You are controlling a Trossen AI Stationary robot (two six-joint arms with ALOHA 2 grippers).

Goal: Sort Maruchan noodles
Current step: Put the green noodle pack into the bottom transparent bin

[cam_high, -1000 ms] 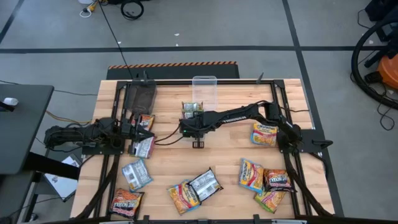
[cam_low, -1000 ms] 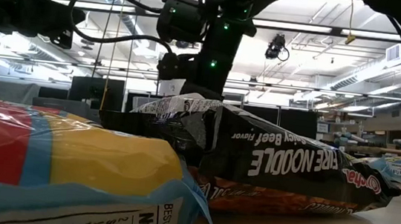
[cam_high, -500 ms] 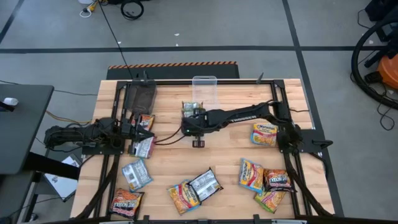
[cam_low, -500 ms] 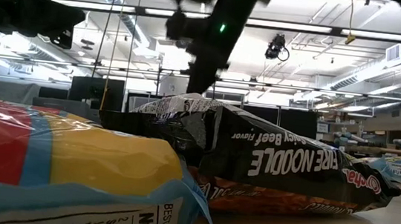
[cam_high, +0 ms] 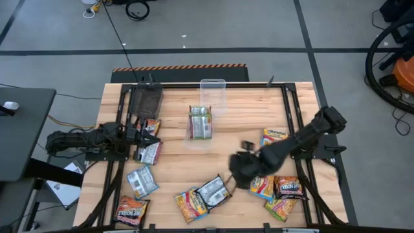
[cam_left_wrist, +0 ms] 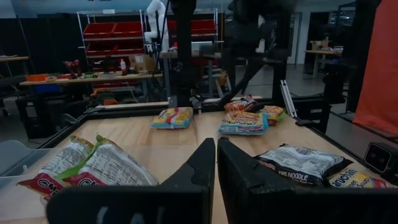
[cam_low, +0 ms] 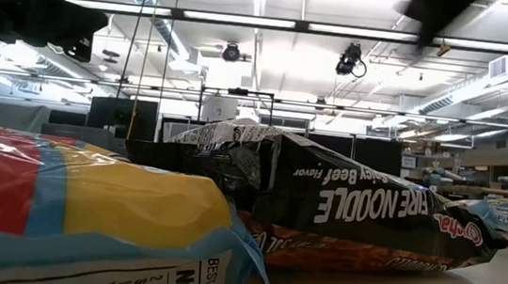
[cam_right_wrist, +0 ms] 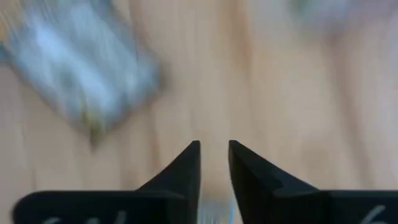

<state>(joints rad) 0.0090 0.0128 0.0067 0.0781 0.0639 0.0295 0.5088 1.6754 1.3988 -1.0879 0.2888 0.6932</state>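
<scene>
"FIRE NOODLE" packet (cam_low: 360, 210), brown-orange; right hand (cam_high: 242, 169) above table

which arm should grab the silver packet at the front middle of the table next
Right, probably. The right gripper hangs just beside the silver packet, with nothing between its fingers. The left gripper waits shut at the table's left side, farther away.

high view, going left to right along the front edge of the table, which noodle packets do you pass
dark brown-orange packet → yellow packet → silver packet → yellow-red packet → dark packet. The right end effector hovers just past the silver packet.
</scene>
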